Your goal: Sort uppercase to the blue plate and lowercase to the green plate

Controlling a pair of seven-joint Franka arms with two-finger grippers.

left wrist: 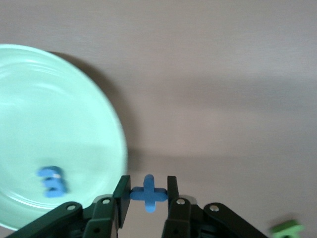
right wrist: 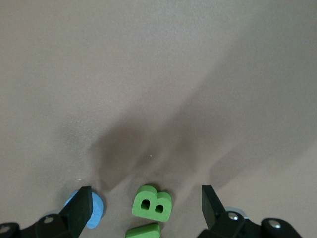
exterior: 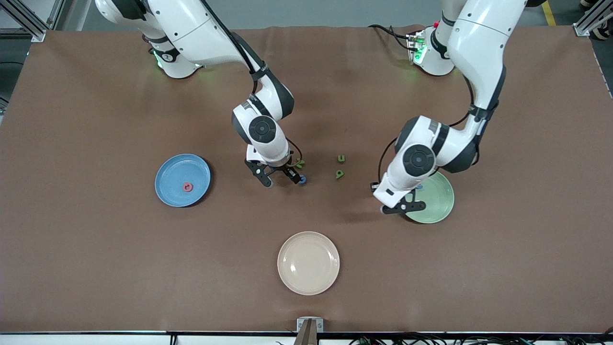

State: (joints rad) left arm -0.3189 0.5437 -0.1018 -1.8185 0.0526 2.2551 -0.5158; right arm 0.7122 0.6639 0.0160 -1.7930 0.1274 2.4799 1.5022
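My left gripper (left wrist: 148, 186) is shut on a blue x (left wrist: 148, 192), held just off the rim of the green plate (left wrist: 49, 124). A blue m (left wrist: 52, 181) lies on that plate. In the front view the left gripper (exterior: 402, 207) hangs at the green plate's (exterior: 438, 201) edge. My right gripper (right wrist: 145, 193) is open and low over the table, its fingers either side of a green B (right wrist: 152, 202). A second green letter (right wrist: 142, 231) and a blue letter (right wrist: 94, 210) lie beside the B. The blue plate (exterior: 172, 172) holds a red ring-shaped Q (exterior: 187, 187).
Two small green letters (exterior: 341, 158) (exterior: 339, 174) lie between the two grippers. A cream plate (exterior: 308, 262) sits nearer the front camera, mid-table. The right gripper (exterior: 285, 181) stands between the blue plate and those green letters.
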